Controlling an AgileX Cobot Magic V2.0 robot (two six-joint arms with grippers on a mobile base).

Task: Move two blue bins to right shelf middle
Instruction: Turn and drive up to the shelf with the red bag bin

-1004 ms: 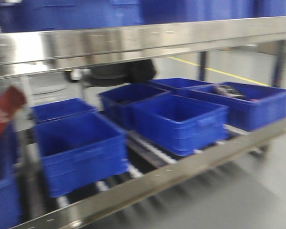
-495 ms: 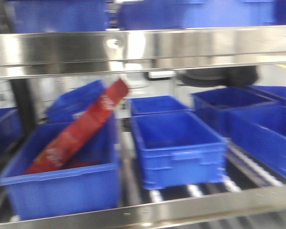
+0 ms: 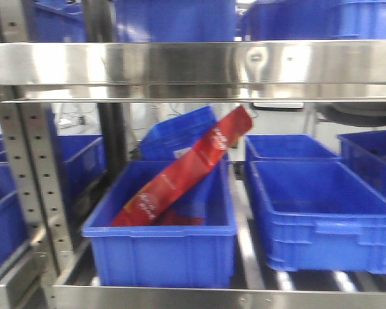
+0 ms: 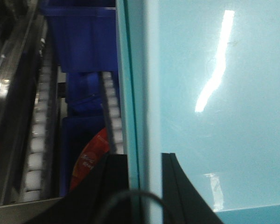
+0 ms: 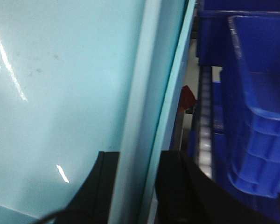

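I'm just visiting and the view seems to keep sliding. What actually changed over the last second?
The front view swept left along the shelf: the bin with the red packet went from the left edge to the middle, and a shelf upright came into view. The bins themselves seem unmoved. No gripper shows taking or releasing anything.

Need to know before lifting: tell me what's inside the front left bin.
A red packet leans in the front left bin, top end sticking above the back rim. A bit of red shows at its foot. The bin floor under the packet is hidden.
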